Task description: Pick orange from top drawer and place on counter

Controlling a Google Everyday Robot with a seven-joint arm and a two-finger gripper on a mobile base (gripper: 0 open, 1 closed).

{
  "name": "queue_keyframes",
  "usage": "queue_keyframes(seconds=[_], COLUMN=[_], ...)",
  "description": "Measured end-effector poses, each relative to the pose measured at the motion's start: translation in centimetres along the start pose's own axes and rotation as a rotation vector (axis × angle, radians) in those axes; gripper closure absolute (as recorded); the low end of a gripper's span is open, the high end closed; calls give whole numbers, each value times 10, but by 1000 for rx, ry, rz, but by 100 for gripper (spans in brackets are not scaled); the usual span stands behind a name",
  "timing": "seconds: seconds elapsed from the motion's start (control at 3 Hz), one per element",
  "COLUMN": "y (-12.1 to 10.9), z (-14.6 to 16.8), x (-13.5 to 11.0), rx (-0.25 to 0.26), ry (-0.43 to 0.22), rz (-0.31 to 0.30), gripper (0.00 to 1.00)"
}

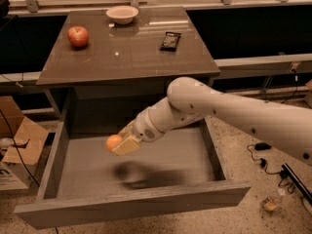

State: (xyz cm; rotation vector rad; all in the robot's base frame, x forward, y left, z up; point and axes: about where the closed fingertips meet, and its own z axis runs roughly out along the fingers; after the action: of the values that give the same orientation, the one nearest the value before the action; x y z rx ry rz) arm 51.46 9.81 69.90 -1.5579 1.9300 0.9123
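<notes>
Gripper [120,144] w/ orange [113,142] above left half of top drawer [131,204], which sits open before bench [131,57]; on bench: apple [78,36] left, bowl [122,14] rear.
</notes>
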Motion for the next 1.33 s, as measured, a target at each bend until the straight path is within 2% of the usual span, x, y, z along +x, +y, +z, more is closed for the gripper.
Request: queue_keyframes(seconds=[0.33,0.67,1.0,1.33], y=[-4,-16,-47,-106], z=[-84,-142,-186,-208], x=[-28,-46,-65,-97], rx=[86,141,193,270], ry=[-69,-91,-80,-85], rz=[-100,-174,-245,-257], gripper=[100,100,100,100])
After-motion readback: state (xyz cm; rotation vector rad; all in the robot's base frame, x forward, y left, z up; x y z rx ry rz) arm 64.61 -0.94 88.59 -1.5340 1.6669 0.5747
